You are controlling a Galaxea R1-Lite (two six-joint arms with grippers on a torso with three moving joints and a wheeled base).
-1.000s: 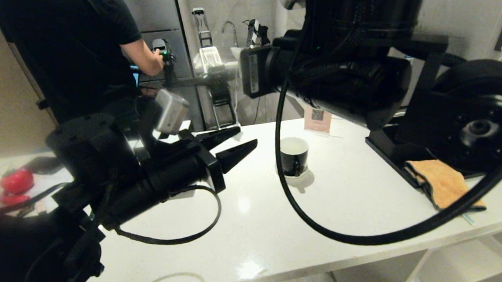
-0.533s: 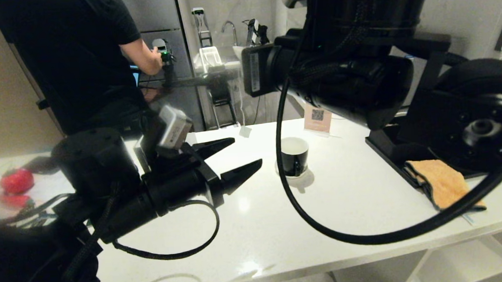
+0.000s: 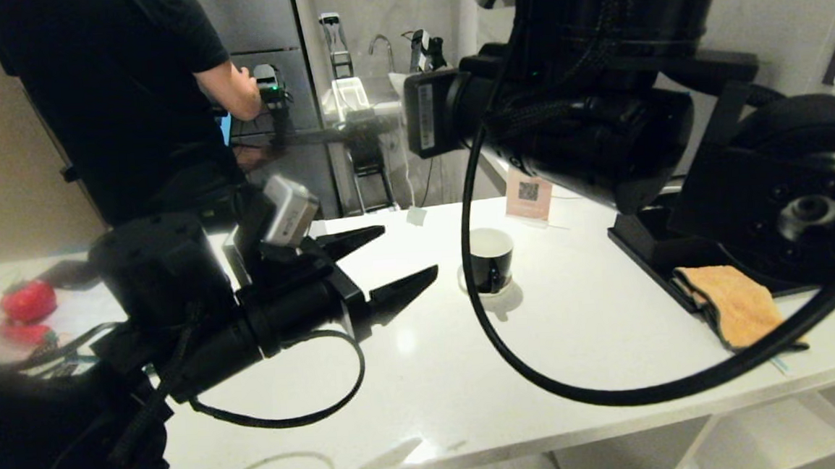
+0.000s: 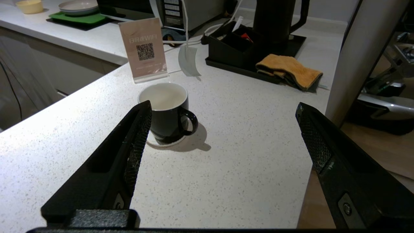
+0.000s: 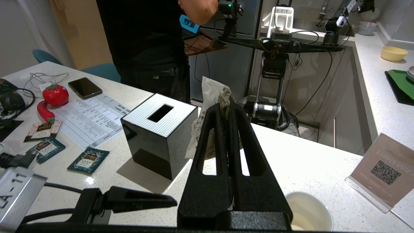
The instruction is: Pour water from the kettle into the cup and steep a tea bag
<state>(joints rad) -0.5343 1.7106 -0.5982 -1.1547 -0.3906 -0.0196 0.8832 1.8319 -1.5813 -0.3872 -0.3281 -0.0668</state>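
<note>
White speckled surface (image 4: 245, 155) carries a matte black kettle (image 4: 274, 19) on its tray at the far end and a black cup (image 4: 168, 111) on its saucer; the left end effector (image 3: 394, 261) hovers released beside the cup, while the right end effector (image 5: 226, 113), above it, clenches a tea bag (image 5: 212, 97).
</note>
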